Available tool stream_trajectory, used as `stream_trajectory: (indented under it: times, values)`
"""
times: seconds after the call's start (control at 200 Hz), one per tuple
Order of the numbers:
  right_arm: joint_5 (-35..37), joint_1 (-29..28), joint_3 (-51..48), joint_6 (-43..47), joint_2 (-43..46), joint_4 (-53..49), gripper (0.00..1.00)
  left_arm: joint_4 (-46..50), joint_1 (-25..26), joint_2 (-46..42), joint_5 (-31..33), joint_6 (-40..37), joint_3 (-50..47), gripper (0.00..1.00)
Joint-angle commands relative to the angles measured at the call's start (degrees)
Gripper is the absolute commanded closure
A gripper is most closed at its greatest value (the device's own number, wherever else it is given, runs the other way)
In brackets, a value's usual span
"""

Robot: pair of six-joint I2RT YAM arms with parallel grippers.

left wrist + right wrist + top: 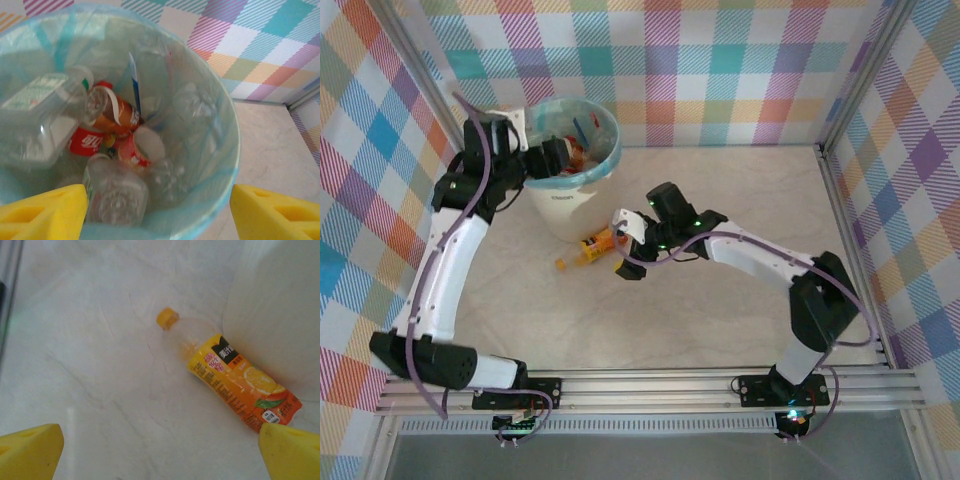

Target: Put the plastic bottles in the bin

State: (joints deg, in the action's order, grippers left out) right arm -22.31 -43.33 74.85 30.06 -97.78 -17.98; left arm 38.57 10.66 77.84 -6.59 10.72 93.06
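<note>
**Task status: nearly complete, judged from the views.**

The bin (563,212) stands at the far left of the tabletop (720,330). It holds several plastic bottles (112,150), heaped on one another inside the blue-green liner (220,150); some are crushed.

One orange-labelled bottle (240,385) lies on its side on the tabletop, just beside the foot of the bin, with its orange cap pointing away from it. You cannot tell whether it touches the bin wall. Treat it as the last bottle outside the bin, as far as the views show.

Check the left pincer (155,215): it hangs over the bin mouth, jaws wide apart, holding nothing.

Check the right pincer (160,450): it hovers close over the orange-labelled bottle, jaws fully spread, holding nothing.

What is left: grasp that bottle, carry it over the rim and release it.
</note>
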Motion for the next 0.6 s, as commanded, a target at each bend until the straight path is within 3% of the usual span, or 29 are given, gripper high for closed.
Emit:
stream_trajectory:
  times: [0.0, 0.35, 0.595]
  values:
    - [2.2, 0.0, 5.2, 11.9, -6.2, -0.1, 0.00, -2.4, -0.7, -4.7, 0.5, 0.1, -6.4, 0.24]
    - [7.4, -0.2, 14.4, 16.8, -22.5, -1.6, 0.01, -0.4, -0.7, -10.6, 4.0, -1.5, -16.0, 0.24]
    - [10.3, -2.1, 15.2, 19.1, -26.4, -5.4, 0.01, -0.8, -0.7, -9.9, 4.9, -2.0, -15.4, 0.24]
